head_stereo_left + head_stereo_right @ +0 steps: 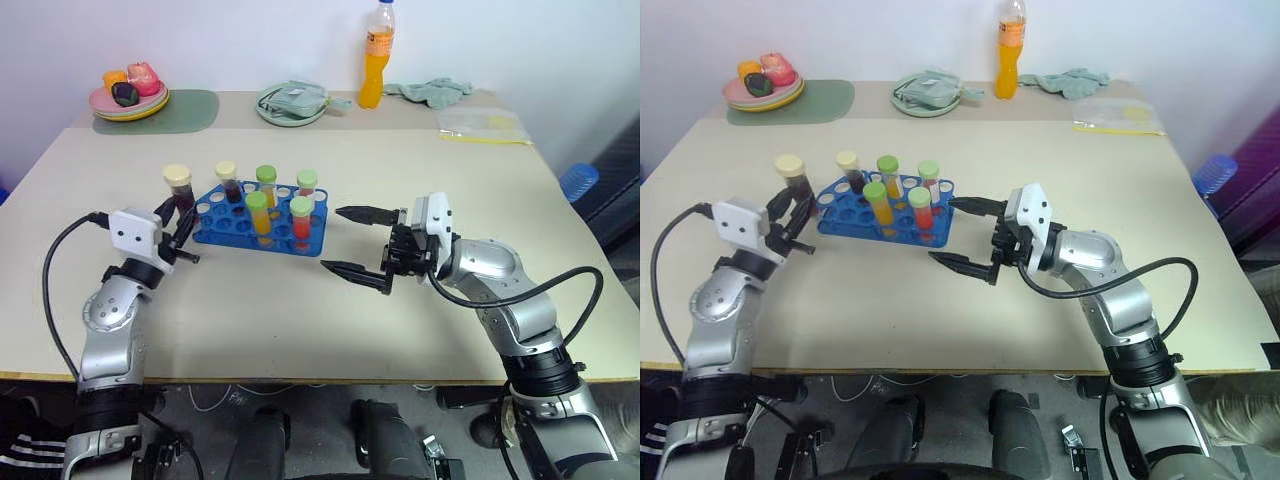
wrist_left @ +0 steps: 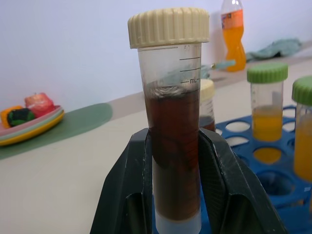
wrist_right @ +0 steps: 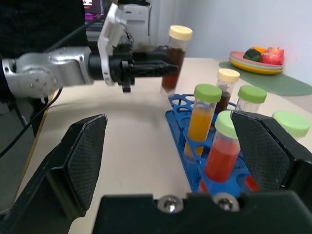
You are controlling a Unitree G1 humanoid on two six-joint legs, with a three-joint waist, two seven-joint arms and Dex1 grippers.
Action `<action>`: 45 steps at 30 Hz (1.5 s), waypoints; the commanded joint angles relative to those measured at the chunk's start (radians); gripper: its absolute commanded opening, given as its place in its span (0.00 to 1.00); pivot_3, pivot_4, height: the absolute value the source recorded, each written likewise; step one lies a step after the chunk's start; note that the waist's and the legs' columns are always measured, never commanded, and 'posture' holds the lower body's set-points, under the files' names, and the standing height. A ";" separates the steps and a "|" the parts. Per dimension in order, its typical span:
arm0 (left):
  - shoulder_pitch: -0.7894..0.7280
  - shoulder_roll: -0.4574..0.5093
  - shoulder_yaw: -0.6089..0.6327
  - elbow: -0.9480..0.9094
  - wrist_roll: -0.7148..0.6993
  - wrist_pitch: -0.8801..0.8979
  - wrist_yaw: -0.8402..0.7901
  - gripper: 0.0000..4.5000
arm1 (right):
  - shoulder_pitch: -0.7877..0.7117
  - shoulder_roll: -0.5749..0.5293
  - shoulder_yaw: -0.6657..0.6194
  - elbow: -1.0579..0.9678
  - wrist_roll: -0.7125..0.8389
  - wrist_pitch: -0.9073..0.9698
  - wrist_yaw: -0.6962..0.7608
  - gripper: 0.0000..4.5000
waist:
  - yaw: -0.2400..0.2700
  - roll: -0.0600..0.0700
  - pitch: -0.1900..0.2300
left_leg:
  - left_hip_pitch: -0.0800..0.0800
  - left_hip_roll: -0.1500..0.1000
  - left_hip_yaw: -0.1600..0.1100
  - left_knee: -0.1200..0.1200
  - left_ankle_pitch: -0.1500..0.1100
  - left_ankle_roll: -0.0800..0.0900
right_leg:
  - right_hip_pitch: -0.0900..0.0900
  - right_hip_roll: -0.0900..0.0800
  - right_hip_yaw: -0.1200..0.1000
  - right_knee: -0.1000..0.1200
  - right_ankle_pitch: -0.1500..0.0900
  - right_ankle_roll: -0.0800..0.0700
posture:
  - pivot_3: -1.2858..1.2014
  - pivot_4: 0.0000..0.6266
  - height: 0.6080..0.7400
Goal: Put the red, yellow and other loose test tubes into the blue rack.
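The left gripper point(image 1: 178, 228) pinches a dark purple-brown test tube with a cream cap point(image 1: 179, 187), holding it upright just off the left end of the blue rack point(image 1: 262, 222). Five capped tubes stand in the rack: one dark with a cream cap, two yellow-orange and two red-orange with green caps. The right gripper point(image 1: 358, 243) hovers just right of the rack, its fingers spread wide and holding nothing. The step in hand looks like the last insertion. Next, the held tube needs carrying over a free hole at the rack's left end, kept vertical, lowered until seated, then released.
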 commanded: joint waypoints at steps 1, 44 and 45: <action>-0.020 -0.012 -0.029 -0.003 0.007 -0.032 -0.004 0.17 | -0.018 0.005 -0.008 -0.051 0.010 0.001 -0.016 1.00 | -0.002 0.000 0.000 | 0.000 0.000 0.000 0.000 0.000 0.000 | 0.000 0.000 0.000 0.000 0.000 0.000 | 0.52 0.24 1.00; 0.162 0.172 0.075 -0.254 -0.404 0.292 -0.262 0.99 | 0.027 -0.084 -0.081 0.028 0.034 -0.014 0.069 1.00 | -0.009 0.001 0.000 | 0.001 0.000 -0.001 -0.001 0.000 0.000 | 0.000 0.001 0.000 0.000 0.000 0.000 | 0.52 0.24 1.00; 0.194 0.216 0.091 -0.291 -0.448 0.337 -0.309 0.99 | 0.046 -0.102 -0.091 0.027 0.039 -0.010 0.082 1.00 | -0.007 0.001 0.000 | 0.001 0.001 -0.001 -0.001 0.000 0.000 | 0.000 0.001 0.000 0.000 0.000 0.000 | 0.52 0.24 1.00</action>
